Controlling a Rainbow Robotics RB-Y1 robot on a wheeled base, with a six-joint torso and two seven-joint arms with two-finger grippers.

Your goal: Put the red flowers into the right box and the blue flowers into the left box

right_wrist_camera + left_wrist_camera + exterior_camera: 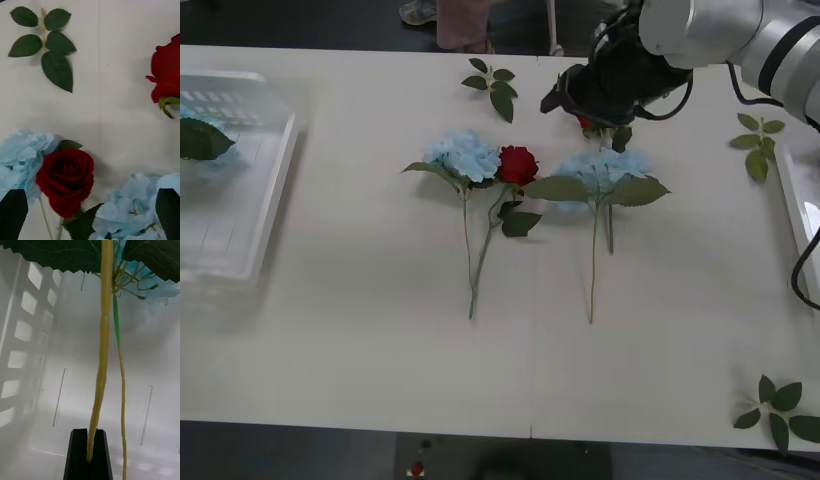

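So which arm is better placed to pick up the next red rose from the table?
The right. The right gripper hovers open over the table's far side, above the red flowers. The left gripper is shut on a blue flower stem inside the left box.

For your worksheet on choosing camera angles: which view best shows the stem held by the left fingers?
The left wrist view: the stem runs up from the shut black fingers, inside the left box. The front view shows just a leaf and blue in that box; the right wrist view looks at other flowers.

a glossy silver-white right arm [740,30] ends in a black wrist trailing black cables
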